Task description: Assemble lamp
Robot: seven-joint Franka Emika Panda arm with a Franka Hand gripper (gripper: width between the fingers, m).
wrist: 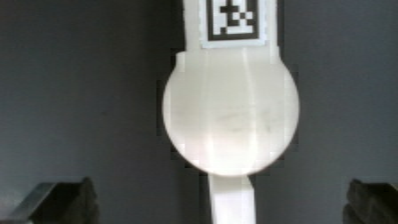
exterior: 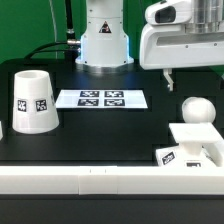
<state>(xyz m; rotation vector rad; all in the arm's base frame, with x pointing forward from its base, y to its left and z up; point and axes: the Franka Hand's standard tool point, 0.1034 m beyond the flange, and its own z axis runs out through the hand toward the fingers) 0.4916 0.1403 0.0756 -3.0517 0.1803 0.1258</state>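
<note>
The bulb (wrist: 228,110) looks light, stiff and slippery, so the hand (wrist: 217,203), fingers (wrist: 54,200) spread wide over it, should pinch its round head's middle.

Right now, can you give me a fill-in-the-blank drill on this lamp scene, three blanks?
1. The shade stands on the exterior view's ____ side.
2. The gripper is ____, holding nothing.
3. The wrist view looks straight at the ____.
Missing words: left; open; bulb.
</note>
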